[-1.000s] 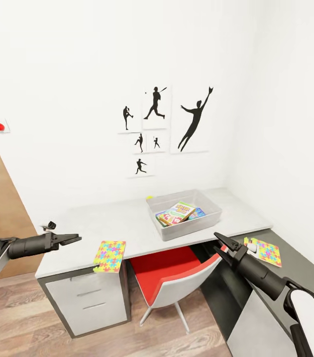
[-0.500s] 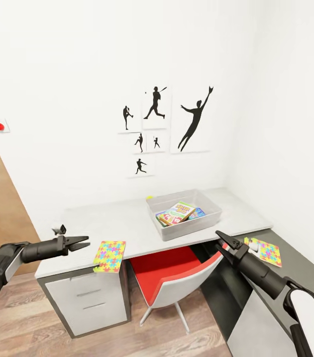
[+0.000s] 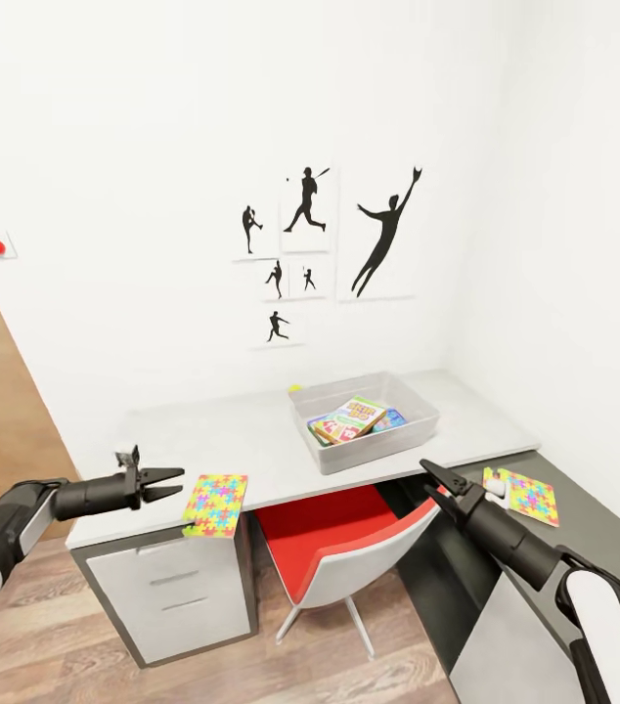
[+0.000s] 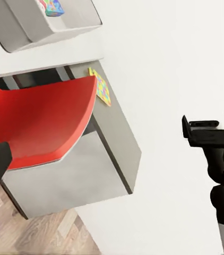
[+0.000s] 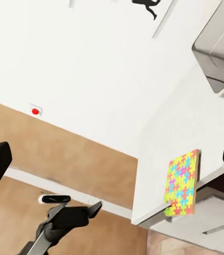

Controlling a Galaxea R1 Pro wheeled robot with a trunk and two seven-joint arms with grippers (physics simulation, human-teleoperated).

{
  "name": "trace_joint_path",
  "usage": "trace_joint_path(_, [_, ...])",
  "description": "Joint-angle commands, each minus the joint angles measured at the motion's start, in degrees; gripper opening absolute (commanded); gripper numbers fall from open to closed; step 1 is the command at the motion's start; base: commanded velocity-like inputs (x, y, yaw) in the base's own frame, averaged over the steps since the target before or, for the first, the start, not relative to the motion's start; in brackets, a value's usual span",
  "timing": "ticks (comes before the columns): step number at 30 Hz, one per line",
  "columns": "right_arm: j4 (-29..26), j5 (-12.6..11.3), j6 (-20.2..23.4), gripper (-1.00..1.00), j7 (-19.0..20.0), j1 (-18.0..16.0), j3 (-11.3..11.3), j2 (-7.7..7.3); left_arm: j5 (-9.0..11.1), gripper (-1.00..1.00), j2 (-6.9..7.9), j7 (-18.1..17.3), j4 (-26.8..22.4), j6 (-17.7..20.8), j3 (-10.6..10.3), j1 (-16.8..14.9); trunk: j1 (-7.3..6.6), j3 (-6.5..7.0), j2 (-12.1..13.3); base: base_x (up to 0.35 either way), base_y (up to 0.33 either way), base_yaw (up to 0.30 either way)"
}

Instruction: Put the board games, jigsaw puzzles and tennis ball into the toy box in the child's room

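Observation:
The translucent grey toy box stands on the light-grey table with colourful board games lying inside it. Just behind its far left corner peeks the small yellow-green tennis ball. One jigsaw puzzle lies at the table's front edge above the drawers, overhanging slightly; my left gripper hovers open just to its left. The other jigsaw puzzle lies on the lower dark side desk, a little right of my open right gripper. The right wrist view looks at the first puzzle.
A red and white chair is tucked under the table between the white-grey drawer unit and the dark side desk. White walls close in behind and on the right, with black sports silhouettes. Wood floor lies in front.
My left arm has swung right and slightly down, bringing its gripper close to the puzzle at the table's edge. The right gripper has barely shifted.

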Motion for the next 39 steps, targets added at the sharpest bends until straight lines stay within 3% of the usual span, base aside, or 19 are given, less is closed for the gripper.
trace_joint_path(1, [0.0, 0.3, 0.3, 1.00, 0.6, -0.1, -0.1, 0.01, 0.4, 1.00, -0.03, 0.5, 0.0, 0.7, -0.3, -0.1, 0.25, -0.30, -0.5, 0.000, 0.000, 0.000])
trace_joint_path(6, [0.0, 0.5, 0.3, 1.00, 2.4, -0.1, -0.2, -0.04, 0.5, 1.00, -1.13, 3.5, 0.1, 1.0, -0.3, -0.1, 1.35, -1.20, -2.5, 0.000, 0.000, 0.000])
trace_joint_path(22, [-0.3, 0.6, 0.4, 1.00, 6.1, -0.1, -1.2, -0.15, 0.6, 1.00, -1.93, 3.9, 0.1, 1.0, -0.2, -0.1, 4.86, -4.07, -9.0, 0.000, 0.000, 0.000])
trace_joint_path(24, [-0.3, 0.5, 0.6, 1.00, 10.6, -0.1, -2.1, -0.17, 0.6, 1.00, -1.98, 3.9, 0.1, 1.0, -0.2, -0.1, 5.30, -4.43, -9.8, 0.000, 0.000, 0.000])
trace_joint_path(30, [-0.3, 0.5, 1.0, 1.00, 16.2, 0.4, -2.6, -0.18, 0.6, 1.00, -1.95, 3.9, 0.1, 1.0, -0.2, -0.1, 6.62, -5.51, -12.2, 0.000, 0.000, 0.000])
trace_joint_path(34, [-0.3, 0.5, 2.1, 1.00, 21.9, 1.4, -3.5, -0.18, 0.6, 1.00, -1.92, 3.8, 0.1, 1.1, -0.2, -0.1, 7.50, -6.22, -13.8, 0.000, 0.000, 0.000])
trace_joint_path(39, [-0.3, 0.5, 4.4, 1.00, 28.8, 2.1, -6.2, -0.12, 0.6, 1.00, -1.96, 3.8, 0.1, 1.1, -0.2, -0.1, 8.60, -7.12, -15.8, 0.000, 0.000, 0.000])
